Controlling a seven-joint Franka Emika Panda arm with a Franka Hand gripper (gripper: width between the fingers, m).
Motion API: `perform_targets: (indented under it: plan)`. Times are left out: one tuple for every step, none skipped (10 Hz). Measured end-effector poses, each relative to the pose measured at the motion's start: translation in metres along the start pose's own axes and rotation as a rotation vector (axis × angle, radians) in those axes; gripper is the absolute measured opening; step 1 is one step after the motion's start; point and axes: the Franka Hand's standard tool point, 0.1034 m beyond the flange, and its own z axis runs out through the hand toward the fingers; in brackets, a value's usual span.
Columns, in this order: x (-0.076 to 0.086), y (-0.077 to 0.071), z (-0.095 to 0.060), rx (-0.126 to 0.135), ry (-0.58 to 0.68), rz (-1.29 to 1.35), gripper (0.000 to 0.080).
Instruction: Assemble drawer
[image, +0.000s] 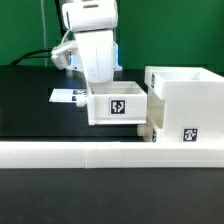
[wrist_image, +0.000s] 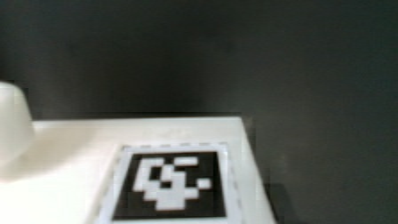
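Observation:
A small white open-top tray (image: 118, 107) with a square tag on its front is held in my gripper above the table. The large white cube-shaped housing (image: 185, 100), also tagged, stands touching it on the exterior view's right. A small knob-like white part (image: 151, 131) shows low between them. My gripper (image: 100, 86) hangs straight down at the tray's rear left rim, and its fingertips are hidden behind the tray wall. The wrist view is blurred and shows a white tagged surface (wrist_image: 173, 180) close below and a rounded white piece (wrist_image: 15, 130) beside it, with no fingers in sight.
A long low white rail (image: 100, 153) runs across the front of the black table. The marker board (image: 66, 97) lies flat behind the tray on the exterior view's left. A green wall stands at the back.

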Motion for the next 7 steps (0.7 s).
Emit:
perform_targets:
  plan:
    - [0.003, 0.003, -0.001, -0.003, 0.0, -0.005, 0.0044]
    - [0.005, 0.007, -0.002, -0.005, 0.0, -0.01, 0.0044]
    - [0.008, 0.009, -0.001, -0.005, 0.002, -0.012, 0.0044]
    - [0.012, 0.011, 0.002, -0.004, 0.005, -0.016, 0.0044]
    - [0.013, 0.011, 0.002, -0.004, 0.005, -0.017, 0.0044]
    - [0.012, 0.011, 0.002, -0.004, 0.005, -0.015, 0.0044]
    - [0.012, 0.011, 0.002, -0.003, 0.005, -0.015, 0.0044]
